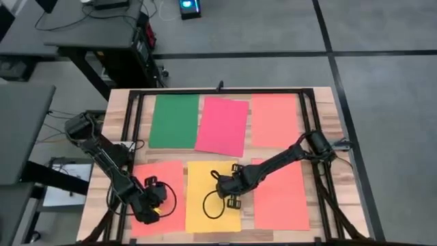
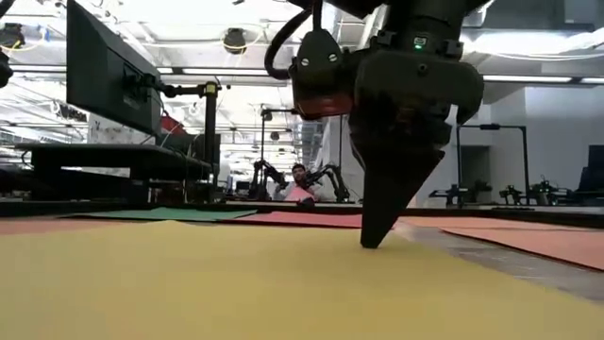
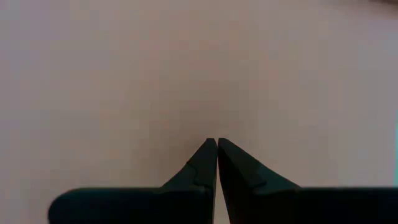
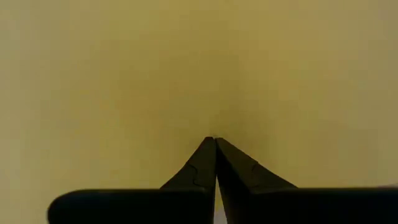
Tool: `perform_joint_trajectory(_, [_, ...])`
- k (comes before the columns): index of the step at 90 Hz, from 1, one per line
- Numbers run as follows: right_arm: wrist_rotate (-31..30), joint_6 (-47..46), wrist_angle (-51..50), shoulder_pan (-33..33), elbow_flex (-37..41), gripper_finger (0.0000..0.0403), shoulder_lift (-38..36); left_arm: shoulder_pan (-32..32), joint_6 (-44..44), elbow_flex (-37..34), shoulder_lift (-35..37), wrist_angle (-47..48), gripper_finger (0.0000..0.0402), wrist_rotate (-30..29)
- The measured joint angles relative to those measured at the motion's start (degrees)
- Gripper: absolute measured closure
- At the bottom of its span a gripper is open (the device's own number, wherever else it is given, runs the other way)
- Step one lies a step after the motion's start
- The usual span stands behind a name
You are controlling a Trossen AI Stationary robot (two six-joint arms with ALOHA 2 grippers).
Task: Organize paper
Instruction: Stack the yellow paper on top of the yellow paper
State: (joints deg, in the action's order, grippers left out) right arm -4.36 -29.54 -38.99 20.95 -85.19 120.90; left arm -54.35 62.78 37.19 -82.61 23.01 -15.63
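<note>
Lying flat on the wooden bench (image 1: 321, 102), the yellow sheet (image 1: 212, 195) takes the right gripper (image 1: 220, 184), jaws closed, tip touching it. The left gripper (image 1: 147, 205), jaws closed, presses the neighbouring orange sheet (image 1: 158, 179). Green (image 1: 175, 121) and pink-red (image 1: 222, 126) sheets lie behind.

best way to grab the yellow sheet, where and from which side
The yellow sheet lies flat, so no face offers a grip. The right gripper presses shut fingers on it; likely drag it until its near edge overhangs the table, then pinch there from the front.
</note>
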Motion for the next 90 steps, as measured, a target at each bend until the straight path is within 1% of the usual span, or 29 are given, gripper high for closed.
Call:
perform_joint_trajectory(21, [0.0,0.0,-0.3,0.2,-0.4,0.0403,0.0,0.0,-0.7,0.0,0.0,-0.7,0.0402,-0.2])
perform_joint_trajectory(48, [-1.5,0.0,-2.4,0.4,-0.5,0.0403,-0.6,0.0,-2.6,0.0,0.0,-0.1,0.0402,3.7])
perform_joint_trajectory(76, [-3.1,0.2,-1.9,0.4,-0.5,0.0403,-4.0,0.0,-2.5,0.0,0.3,0.1,0.0402,3.8])
perform_joint_trajectory(90, [-3.5,0.2,-1.7,0.7,-0.6,0.0403,-6.5,0.0,-2.3,0.4,2.6,0.7,0.0402,3.5])
